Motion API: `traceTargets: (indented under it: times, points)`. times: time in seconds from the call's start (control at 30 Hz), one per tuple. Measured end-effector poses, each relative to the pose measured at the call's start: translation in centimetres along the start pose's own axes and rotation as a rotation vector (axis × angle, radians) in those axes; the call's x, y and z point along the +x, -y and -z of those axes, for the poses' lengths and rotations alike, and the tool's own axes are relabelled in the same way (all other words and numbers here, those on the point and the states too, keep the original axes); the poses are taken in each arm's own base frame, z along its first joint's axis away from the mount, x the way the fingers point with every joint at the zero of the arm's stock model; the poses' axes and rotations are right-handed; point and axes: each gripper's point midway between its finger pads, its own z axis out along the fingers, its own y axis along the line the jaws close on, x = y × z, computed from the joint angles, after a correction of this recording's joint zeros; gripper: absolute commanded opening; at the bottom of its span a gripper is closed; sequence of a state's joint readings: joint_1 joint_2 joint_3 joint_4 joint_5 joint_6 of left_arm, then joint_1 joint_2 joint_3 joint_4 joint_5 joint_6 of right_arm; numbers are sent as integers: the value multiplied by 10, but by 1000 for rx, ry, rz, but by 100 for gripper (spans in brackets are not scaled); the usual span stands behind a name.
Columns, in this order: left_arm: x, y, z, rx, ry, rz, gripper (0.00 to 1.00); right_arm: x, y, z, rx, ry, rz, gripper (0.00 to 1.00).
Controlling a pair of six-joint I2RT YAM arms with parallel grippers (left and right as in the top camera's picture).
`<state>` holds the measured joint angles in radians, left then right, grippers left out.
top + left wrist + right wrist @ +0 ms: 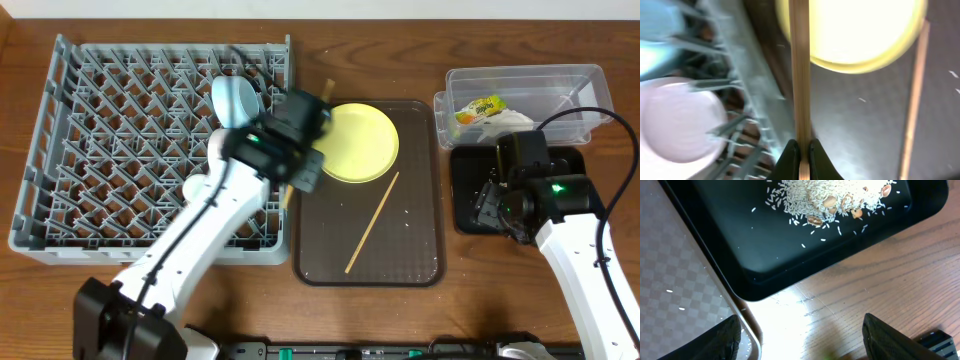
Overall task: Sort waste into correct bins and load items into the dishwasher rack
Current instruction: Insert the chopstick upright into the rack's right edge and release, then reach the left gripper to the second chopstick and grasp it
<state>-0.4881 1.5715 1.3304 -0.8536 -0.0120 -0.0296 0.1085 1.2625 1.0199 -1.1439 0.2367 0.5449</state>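
Two wooden chopsticks (372,222), one yellow plate (362,143), one light blue bowl (237,100), one white bowl (677,120), one grey rack (100,150), one clear tub (525,70), one black tray (462,190), one brown tray (400,250).

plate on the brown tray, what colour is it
The plate is plain yellow; the overhead view shows it best.

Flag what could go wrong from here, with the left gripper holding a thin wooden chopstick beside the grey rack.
The left gripper pinches the thin wooden chopstick between narrow fingertips only, so it may pivot or slip out. The large grey plastic grid rack has wide openings; a stick this thin could drop straight through.
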Motion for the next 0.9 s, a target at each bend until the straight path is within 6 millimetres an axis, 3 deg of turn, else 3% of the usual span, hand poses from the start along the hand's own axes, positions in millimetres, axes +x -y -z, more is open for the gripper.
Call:
traceTargets:
  times: [0.2, 0.37, 0.6, 0.7, 0.9]
  points:
    - [-6, -42, -1, -55, 21, 103, 6, 0, 0, 0, 0, 1, 0, 76]
    - [-3, -46, -11, -67, -8, 111, 6, 0, 0, 0, 0, 0, 0, 76]
    - [6, -52, -50, -107, -100, 106, 7, 0, 0, 0, 0, 0, 0, 76]
    - [9, -54, -58, -118, -121, 103, 31, 0, 0, 0, 0, 0, 0, 76]
    - [9, -59, -57, -139, -119, 121, 39, 0, 0, 0, 0, 0, 0, 76]
